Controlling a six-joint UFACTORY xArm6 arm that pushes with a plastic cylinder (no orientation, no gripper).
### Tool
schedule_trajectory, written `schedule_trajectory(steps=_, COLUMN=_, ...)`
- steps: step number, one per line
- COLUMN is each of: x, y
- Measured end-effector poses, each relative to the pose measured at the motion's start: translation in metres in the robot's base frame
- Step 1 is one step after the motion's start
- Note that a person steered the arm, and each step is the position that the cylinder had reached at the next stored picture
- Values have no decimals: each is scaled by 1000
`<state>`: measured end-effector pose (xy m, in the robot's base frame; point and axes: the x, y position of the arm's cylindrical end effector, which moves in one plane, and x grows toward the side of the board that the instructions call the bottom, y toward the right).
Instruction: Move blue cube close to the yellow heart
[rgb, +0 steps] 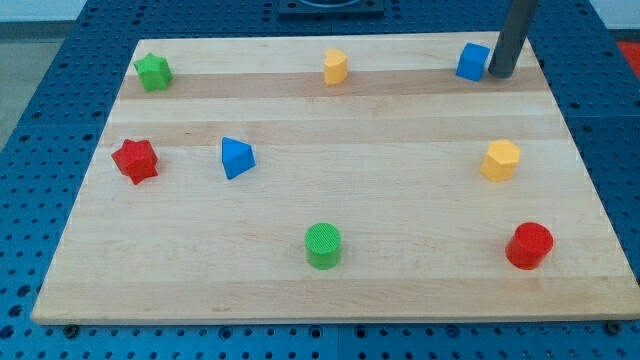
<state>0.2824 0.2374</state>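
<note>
The blue cube (472, 61) sits near the board's top right corner. My tip (500, 74) rests on the board just to the right of the cube, touching it or nearly so. A small yellow block (335, 66), which looks like the heart, sits at the top middle, well to the left of the cube. The dark rod rises out of the view's top edge.
A yellow hexagon-like block (500, 160) sits at the right. A green star (153, 72), a red star (135, 160) and a blue triangle (237, 157) are on the left. A green cylinder (323, 245) and a red cylinder (529, 245) sit near the bottom. The wooden board (400, 110) lies on a blue perforated table.
</note>
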Motion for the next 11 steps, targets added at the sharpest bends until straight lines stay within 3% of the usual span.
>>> schedule_trajectory(steps=2, x=2, y=-67)
schedule_trajectory(steps=4, x=3, y=-67)
schedule_trajectory(steps=5, x=-5, y=-26)
schedule_trajectory(steps=8, x=-33, y=-36)
schedule_trajectory(steps=11, x=-6, y=-132)
